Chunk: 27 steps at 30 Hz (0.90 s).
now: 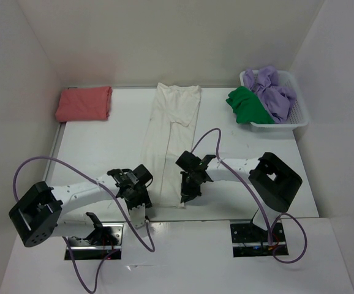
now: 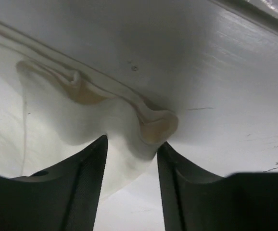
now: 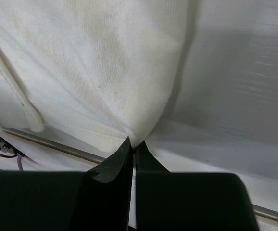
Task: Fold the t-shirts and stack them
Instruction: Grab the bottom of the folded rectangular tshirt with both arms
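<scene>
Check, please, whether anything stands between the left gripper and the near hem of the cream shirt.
Nothing visible does: the left gripper stands open right at the near hem of the cream shirt, with a fold of cloth between its jaws.

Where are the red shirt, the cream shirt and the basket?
red shirt (image 1: 84, 103), top view, middle of the folded cloth.
cream shirt (image 1: 166, 147), top view, middle of its length.
basket (image 1: 281, 127), top view, its near wall.

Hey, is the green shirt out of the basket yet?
No, the green shirt lies bunched in the white basket, right beside the lavender shirt.
</scene>
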Tool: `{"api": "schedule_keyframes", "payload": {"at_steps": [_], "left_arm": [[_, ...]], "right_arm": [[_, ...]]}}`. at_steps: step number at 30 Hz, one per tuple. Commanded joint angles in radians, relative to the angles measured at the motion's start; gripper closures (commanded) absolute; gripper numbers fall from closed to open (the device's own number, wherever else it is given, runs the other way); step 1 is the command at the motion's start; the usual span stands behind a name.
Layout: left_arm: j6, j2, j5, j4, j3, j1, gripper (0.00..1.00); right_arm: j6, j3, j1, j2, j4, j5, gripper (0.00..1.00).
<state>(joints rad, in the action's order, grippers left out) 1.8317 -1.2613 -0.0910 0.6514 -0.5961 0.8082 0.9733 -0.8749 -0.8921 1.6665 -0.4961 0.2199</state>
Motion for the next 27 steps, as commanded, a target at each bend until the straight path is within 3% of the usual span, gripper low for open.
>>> {"api": "schedule_keyframes", "payload": {"at_steps": [1,4,5,8,16,18,20,22,23,27], "left_arm": [[0.026,-0.032,-0.070,0.053,0.022,0.016,0.49],[-0.005,-0.001,-0.009,0.071,0.045,0.016,0.63],[-0.005,-0.001,0.006,0.082,0.061,0.016,0.74],[-0.051,0.026,0.059,0.094,0.082,0.016,0.92],[-0.089,0.048,0.079,0.106,0.093,0.016,0.92],[-0.100,0.060,0.079,0.129,0.093,0.016,0.86],[-0.111,0.082,0.070,0.149,0.093,0.016,0.72],[-0.111,0.108,0.031,0.160,0.082,0.016,0.68],[-0.111,0.129,0.031,0.160,0.082,0.016,0.58],[-0.111,0.197,0.042,0.160,0.113,0.016,0.39]], "right_arm": [[-0.021,0.013,-0.002,-0.019,-0.061,-0.051,0.98],[-0.021,0.024,-0.002,-0.019,-0.052,-0.051,0.99],[-0.021,0.024,-0.002,-0.019,-0.052,-0.051,1.00],[-0.021,0.033,-0.002,-0.019,-0.052,-0.051,1.00],[-0.039,0.042,-0.002,-0.019,-0.070,-0.062,1.00],[-0.039,0.053,-0.002,-0.028,-0.079,-0.071,1.00],[-0.039,0.063,-0.002,-0.028,-0.070,-0.060,0.99],[-0.039,0.063,-0.002,-0.028,-0.070,-0.051,0.94],[-0.039,0.063,-0.002,-0.028,-0.070,-0.051,0.92],[-0.048,0.063,-0.002,-0.037,-0.070,-0.051,0.72]]}}
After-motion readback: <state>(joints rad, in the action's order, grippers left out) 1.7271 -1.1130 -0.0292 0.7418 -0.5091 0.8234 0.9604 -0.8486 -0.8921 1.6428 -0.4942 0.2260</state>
